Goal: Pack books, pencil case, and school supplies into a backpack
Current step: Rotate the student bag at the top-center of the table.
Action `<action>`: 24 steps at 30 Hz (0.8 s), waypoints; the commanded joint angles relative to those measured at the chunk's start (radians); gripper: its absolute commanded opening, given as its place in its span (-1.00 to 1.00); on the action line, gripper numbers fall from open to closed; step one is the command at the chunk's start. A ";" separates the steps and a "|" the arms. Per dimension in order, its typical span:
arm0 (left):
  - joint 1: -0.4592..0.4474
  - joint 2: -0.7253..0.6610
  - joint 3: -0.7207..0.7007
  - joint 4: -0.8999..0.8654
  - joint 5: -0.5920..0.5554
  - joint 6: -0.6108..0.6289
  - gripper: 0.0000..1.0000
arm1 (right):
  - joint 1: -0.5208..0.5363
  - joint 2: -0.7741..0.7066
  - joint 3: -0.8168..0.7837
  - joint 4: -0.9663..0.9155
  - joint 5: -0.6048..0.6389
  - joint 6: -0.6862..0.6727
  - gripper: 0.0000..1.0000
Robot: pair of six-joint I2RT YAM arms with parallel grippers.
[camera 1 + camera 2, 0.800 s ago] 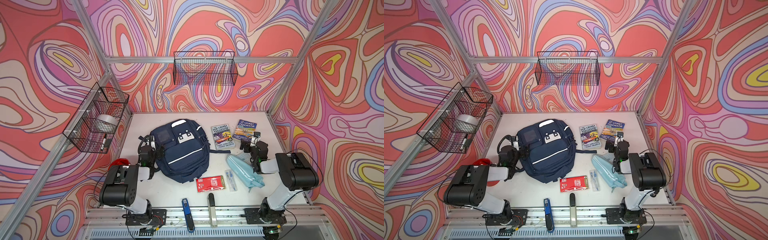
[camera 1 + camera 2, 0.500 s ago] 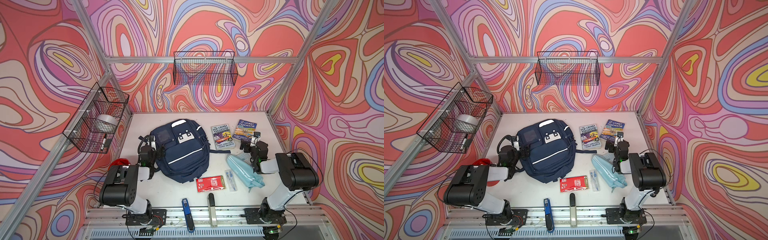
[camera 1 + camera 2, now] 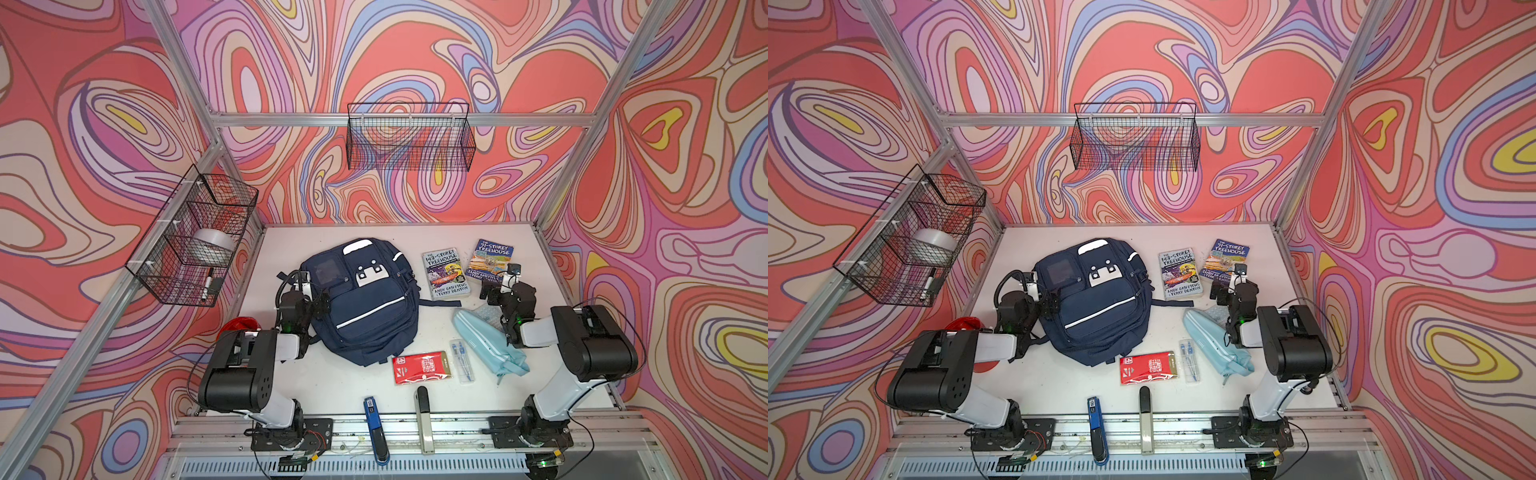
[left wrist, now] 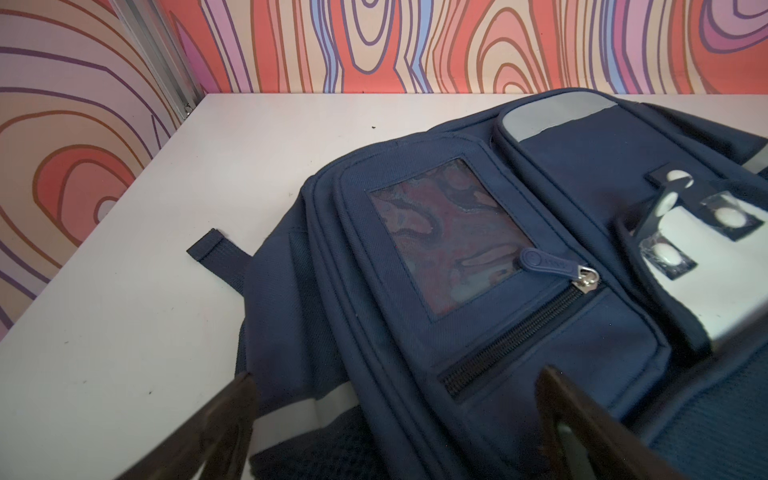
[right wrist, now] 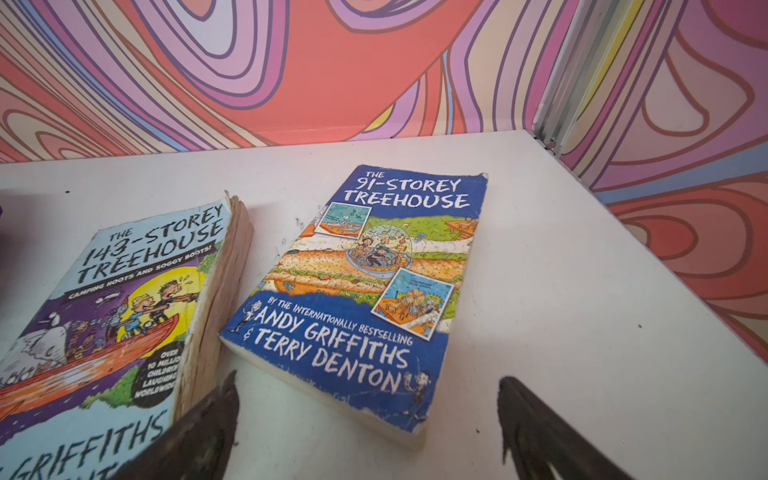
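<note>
While both sets of jaws stand fully open and hold nothing, no item is packed. The backpack (image 3: 365,299) lies front-up on the table (image 3: 324,386) with every visible zip closed.

At the left jaws, one jaw hangs over bare table and the other over a front pocket (image 4: 561,353), straddling the backpack's side edge. A small zip pull (image 4: 536,262) lies just ahead of them. The pull is small and lies flat, so a pinch may take only fabric. Nothing pins the soft bag down, so a tug is likely to slide or bunch it.

At the right jaws, the blue book (image 5: 365,291) lies flat just ahead. The grey book (image 5: 124,311) lies just beside it, its page edge close to one jaw. A flat book offers no edge to get under. The jaws may shove it toward the table's far edge, or lift the worn cover alone. They may also catch the grey book.

Behind the right jaws, the pencil case (image 3: 486,345) lies under the right arm (image 3: 536,332), and the calculator (image 3: 484,311) is partly hidden beside it. A low pull-back could drag either. The red packet (image 3: 419,368) and pack of pens (image 3: 462,361) lie farther back, apart from the arm.
</note>
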State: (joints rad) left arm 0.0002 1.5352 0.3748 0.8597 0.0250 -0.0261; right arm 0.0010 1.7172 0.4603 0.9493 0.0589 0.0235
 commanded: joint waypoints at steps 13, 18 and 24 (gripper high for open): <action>0.005 0.003 0.004 0.016 -0.009 0.007 1.00 | -0.004 -0.005 0.014 -0.006 -0.008 0.000 0.97; 0.002 -0.021 -0.001 0.015 -0.001 0.016 1.00 | -0.004 -0.019 0.007 0.000 -0.006 0.001 0.97; -0.110 -0.301 0.076 -0.341 -0.186 0.010 1.00 | -0.004 -0.273 0.089 -0.340 -0.049 0.014 0.97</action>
State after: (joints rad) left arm -0.0750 1.3403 0.3855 0.6937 -0.0643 -0.0051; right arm 0.0010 1.5536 0.4770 0.7761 0.0330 0.0204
